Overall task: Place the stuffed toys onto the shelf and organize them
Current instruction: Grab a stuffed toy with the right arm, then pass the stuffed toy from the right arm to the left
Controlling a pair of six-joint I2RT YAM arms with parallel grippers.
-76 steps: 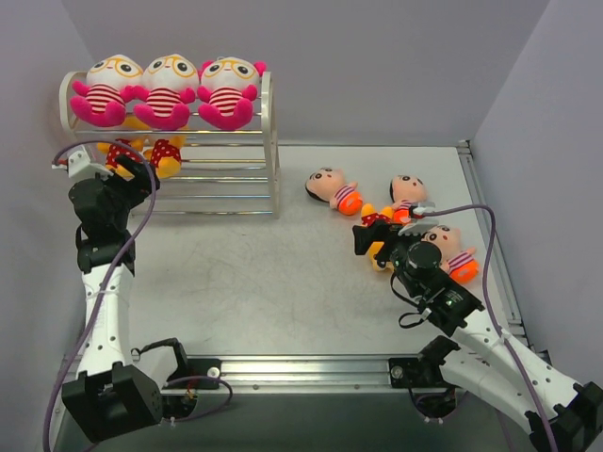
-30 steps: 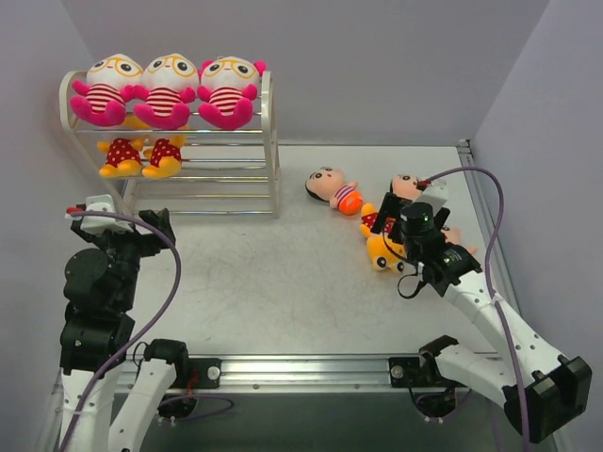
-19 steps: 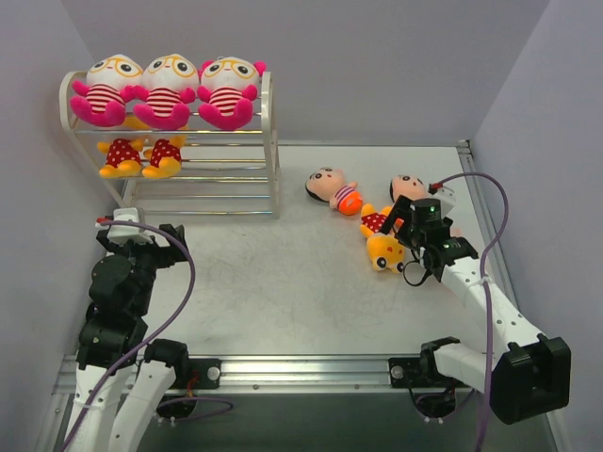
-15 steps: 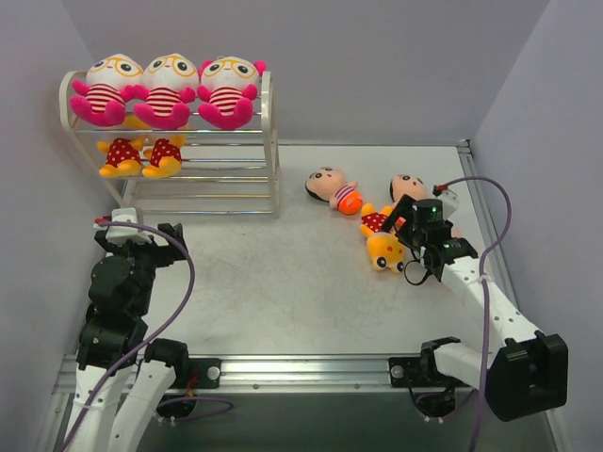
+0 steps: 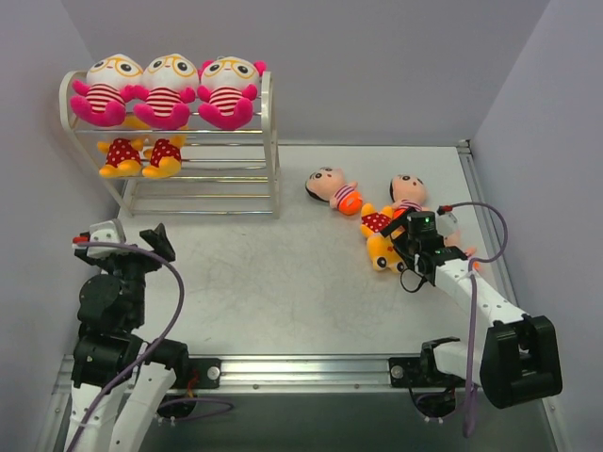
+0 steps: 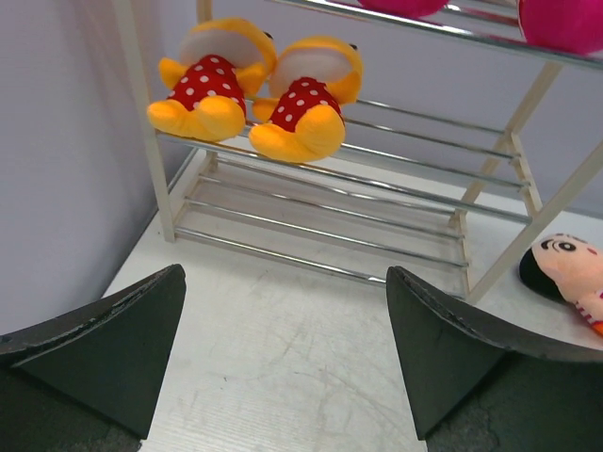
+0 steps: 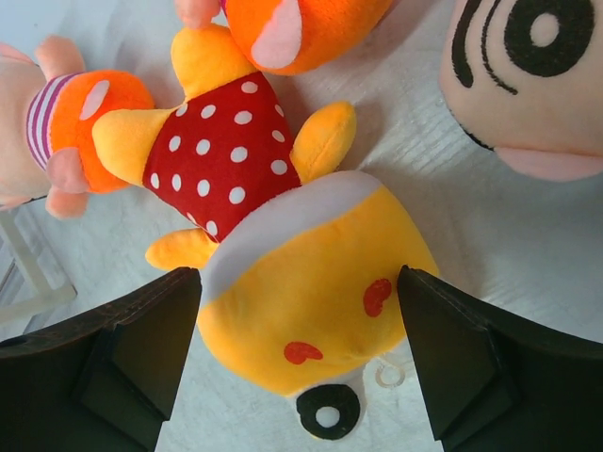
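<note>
My right end effector (image 7: 297,273) hangs low over the tabletop (image 5: 283,273), released. Its fingers are spread to either side of the head of a yellow doll (image 7: 283,235), which lies there in its red dotted dress. Black-haired dolls (image 7: 528,75) lie just beside and beyond it. My left end effector (image 6: 285,278) is released too, holding nothing and facing the shelf (image 6: 149,141) at the far left. Two yellow dolls (image 6: 306,108) sit on the middle tier and three pink dolls (image 5: 168,89) on top.
</note>
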